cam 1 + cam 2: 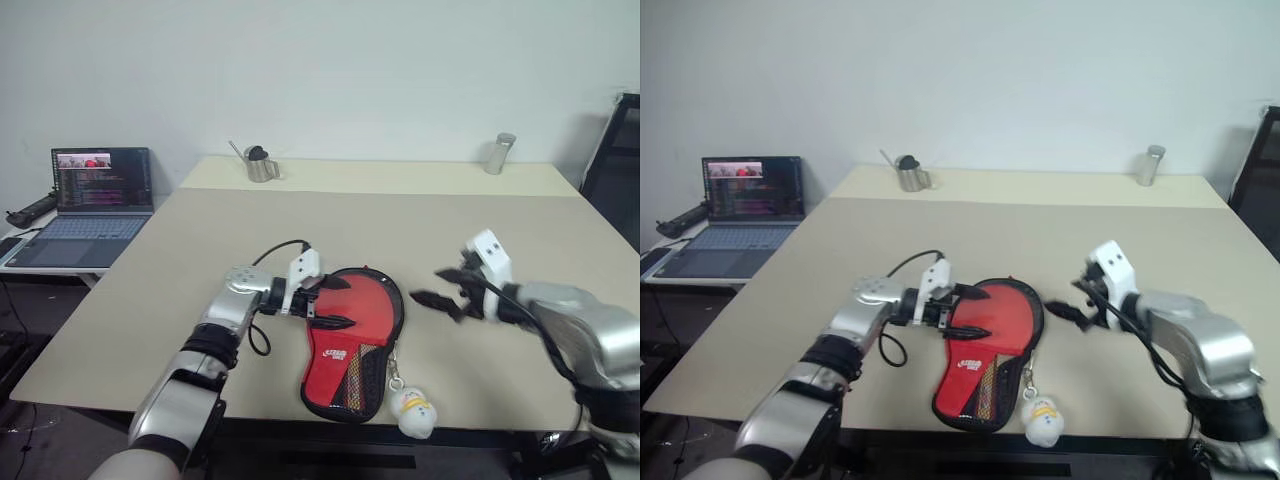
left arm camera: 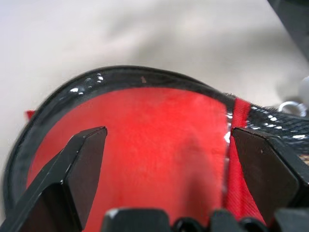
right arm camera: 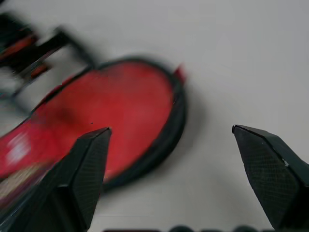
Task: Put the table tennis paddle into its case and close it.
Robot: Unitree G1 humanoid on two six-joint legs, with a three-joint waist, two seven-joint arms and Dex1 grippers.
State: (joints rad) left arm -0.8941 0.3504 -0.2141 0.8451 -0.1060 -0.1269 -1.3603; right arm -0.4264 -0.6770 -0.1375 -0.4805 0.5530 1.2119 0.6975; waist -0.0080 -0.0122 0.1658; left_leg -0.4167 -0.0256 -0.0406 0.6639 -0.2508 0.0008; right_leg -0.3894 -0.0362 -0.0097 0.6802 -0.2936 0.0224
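Left wrist view: case (image 2: 159,145) between open jaws.

Case (image 1: 352,335): red fabric, black trim round the edge, a white logo on the narrow end, with black mesh beside it (fine coloured lines show through the mesh). Charm (image 1: 413,411) at the case's 5 o'clock: white, with small orange and dark marks. Table (image 1: 200,250): plain beige, unpatterned; the strip at 12 o'clock is a paler cream. Left gripper (image 1: 335,302): black fingers, white block behind, silver wrist. Right gripper (image 1: 435,287): black fingers, white block, silver-grey arm. Small jug (image 1: 260,165) at 11 o'clock: metallic silver, dark top. Canister (image 1: 499,154) at 1 o'clock: silver-grey. Laptop (image 1: 90,205) at 9 o'clock: grey body, dark screen with coloured text and a pink-red picture.
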